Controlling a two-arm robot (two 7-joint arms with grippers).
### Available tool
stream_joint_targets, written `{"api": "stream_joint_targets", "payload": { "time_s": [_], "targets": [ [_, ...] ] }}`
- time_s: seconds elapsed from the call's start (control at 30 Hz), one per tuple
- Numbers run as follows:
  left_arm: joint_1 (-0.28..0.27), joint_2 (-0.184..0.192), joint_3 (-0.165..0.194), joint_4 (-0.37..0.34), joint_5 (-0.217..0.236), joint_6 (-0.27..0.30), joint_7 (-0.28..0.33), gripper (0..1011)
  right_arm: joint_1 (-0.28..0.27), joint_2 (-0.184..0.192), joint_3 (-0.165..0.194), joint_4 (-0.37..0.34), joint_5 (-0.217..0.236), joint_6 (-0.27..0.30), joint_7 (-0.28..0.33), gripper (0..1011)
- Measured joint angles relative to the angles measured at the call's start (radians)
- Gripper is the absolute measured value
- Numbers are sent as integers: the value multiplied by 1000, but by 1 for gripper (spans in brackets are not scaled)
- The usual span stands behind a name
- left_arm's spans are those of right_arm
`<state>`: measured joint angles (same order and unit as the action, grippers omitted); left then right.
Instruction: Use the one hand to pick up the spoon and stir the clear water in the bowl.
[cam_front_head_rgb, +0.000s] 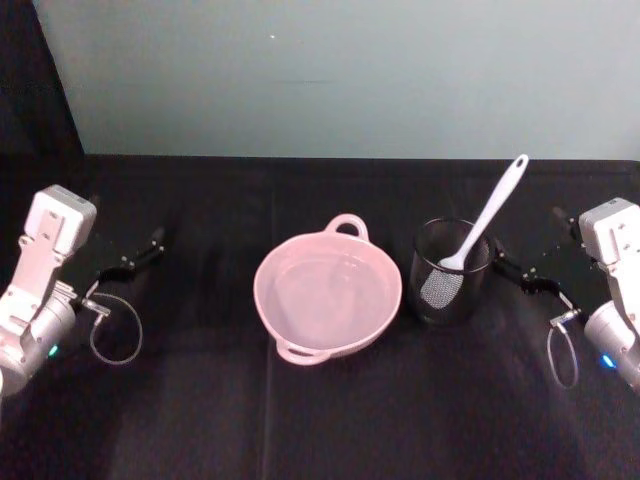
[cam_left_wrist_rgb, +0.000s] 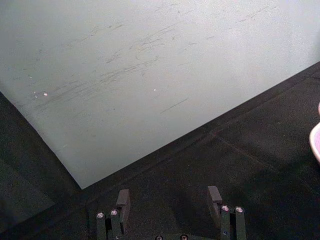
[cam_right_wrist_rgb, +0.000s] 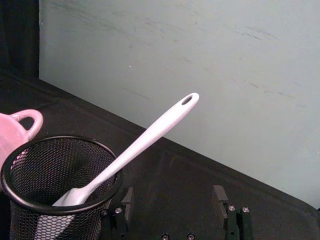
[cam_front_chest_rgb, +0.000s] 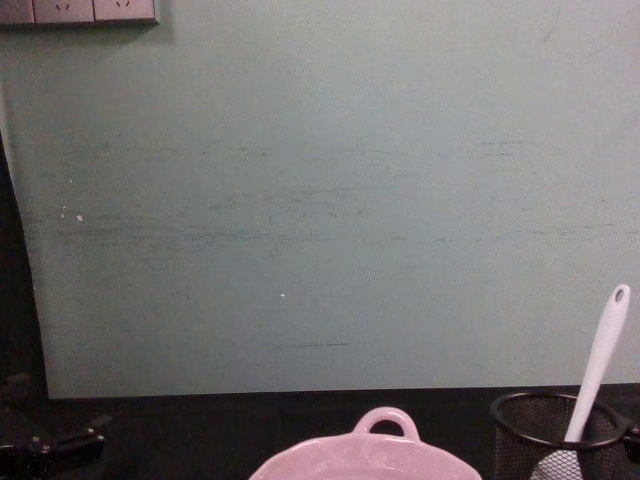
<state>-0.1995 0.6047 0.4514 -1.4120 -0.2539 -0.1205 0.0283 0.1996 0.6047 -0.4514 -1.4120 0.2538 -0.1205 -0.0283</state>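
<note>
While my right pincer hangs open and empty beside the mesh cup holding the leaning spoon, my left pincer likewise open and idle, a skewed pull could topple that cup against the bowl.

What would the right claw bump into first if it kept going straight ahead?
The right claw would probably graze the black mesh cup holding the spoon; the cup's rim sits just beside it. Depth is unclear.
</note>
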Motion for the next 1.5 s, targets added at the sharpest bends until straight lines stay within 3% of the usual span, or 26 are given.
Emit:
{"api": "stream_joint_targets", "payload": {
  "time_s": [1.3,1.5],
  "targets": [
    [0,0,0,0,0,0,0,1011,0,0,0,0,0,0,0,1002],
    [0,0,0,0,0,0,0,1011,-23,7,19,-32,-24,26,-17,1002]
  ]
}}
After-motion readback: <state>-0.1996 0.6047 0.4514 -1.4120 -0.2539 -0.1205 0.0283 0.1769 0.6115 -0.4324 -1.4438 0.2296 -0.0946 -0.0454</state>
